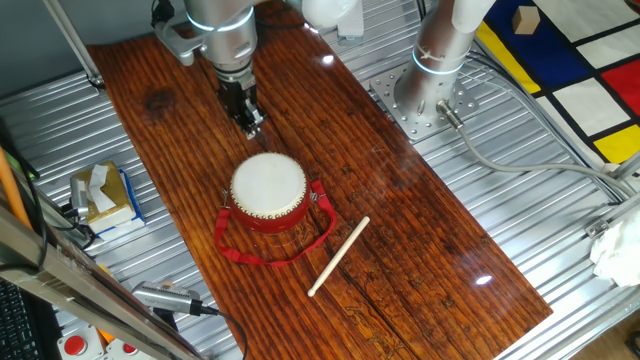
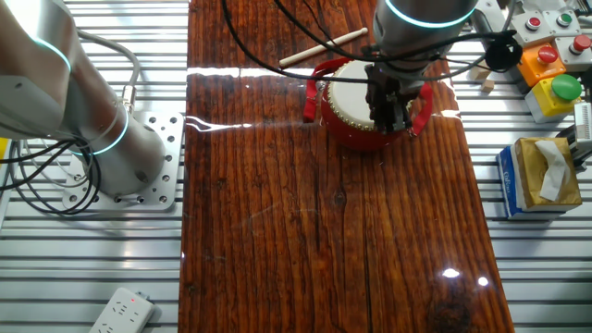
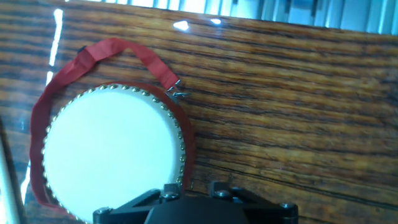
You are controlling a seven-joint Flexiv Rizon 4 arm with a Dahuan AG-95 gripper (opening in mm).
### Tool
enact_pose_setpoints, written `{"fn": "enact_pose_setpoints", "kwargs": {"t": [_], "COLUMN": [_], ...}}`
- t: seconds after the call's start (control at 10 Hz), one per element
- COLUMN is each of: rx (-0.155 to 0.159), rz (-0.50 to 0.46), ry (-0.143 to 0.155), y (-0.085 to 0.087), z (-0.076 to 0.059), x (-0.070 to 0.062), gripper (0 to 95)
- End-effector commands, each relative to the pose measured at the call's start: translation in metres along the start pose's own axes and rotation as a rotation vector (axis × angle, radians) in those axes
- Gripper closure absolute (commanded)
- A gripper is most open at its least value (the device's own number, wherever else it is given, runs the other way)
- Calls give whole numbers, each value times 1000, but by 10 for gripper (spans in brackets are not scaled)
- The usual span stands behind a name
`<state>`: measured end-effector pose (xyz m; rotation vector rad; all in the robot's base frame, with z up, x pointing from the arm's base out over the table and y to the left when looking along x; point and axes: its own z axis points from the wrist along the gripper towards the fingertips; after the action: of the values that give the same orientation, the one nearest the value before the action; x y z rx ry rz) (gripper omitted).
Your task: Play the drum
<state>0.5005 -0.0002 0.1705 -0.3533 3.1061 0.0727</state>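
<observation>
The small red drum with a cream-white head and brass studs stands on the wooden tabletop, its red strap lying looped around it. It also shows in the other fixed view and fills the lower left of the hand view. My gripper hangs just behind the drum's far rim, apart from the head. Its fingers are close together and hold nothing. In the other fixed view the gripper covers part of the drum. A thin pale wooden stick lies loose on the table beside the strap.
A second arm's base is bolted to the metal table beside the wooden board. A tissue box sits on the other side. Button boxes and a power strip lie on the slatted metal.
</observation>
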Motion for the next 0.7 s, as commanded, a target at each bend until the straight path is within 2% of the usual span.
{"fn": "enact_pose_setpoints", "kwargs": {"t": [0.1, 0.7], "rx": [-19, -14], "rz": [-3, -1], "ry": [-5, -2], "y": [0, 0], "z": [0, -2], "x": [0, 0], "gripper": [950, 950]}}
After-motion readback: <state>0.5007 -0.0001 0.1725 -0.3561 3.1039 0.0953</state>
